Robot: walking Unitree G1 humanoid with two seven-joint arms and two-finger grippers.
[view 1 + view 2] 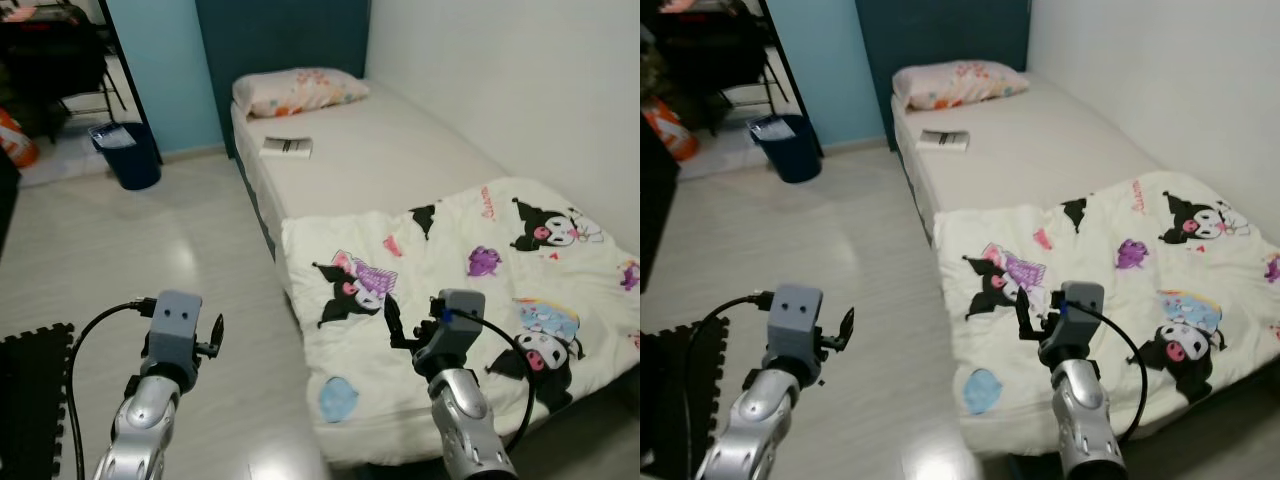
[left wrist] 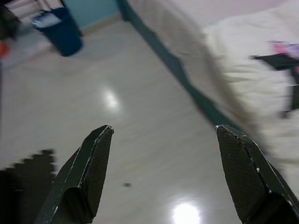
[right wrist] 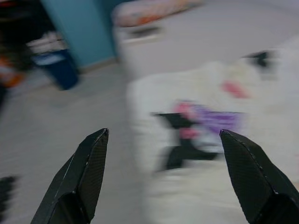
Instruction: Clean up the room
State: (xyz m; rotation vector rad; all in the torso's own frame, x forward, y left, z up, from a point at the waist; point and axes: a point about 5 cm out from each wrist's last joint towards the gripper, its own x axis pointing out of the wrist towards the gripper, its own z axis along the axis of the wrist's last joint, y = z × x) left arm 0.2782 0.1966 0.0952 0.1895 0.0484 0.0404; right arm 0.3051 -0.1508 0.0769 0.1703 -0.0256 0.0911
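cartoon-print blanket (image 1: pixel 470 290) with unreadable red script, bed (image 1: pixel 390 150)

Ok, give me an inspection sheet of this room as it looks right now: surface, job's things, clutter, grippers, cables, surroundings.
Surface: bed against the white wall, sheet bare at the head end; pale glossy floor beside it.
Job's things: blanket with cartoon prints, spread rumpled over the foot end, edge hanging over the side.
Clutter: book lying flat on the sheet near the pillow.
Grippers: left gripper open over the floor, holding nothing; right gripper open over the blanket's edge, holding nothing.
Cables: black cable looping from the left wrist; another on the right wrist.
Surroundings: blue bin by the doorway; black foam mat on the floor.
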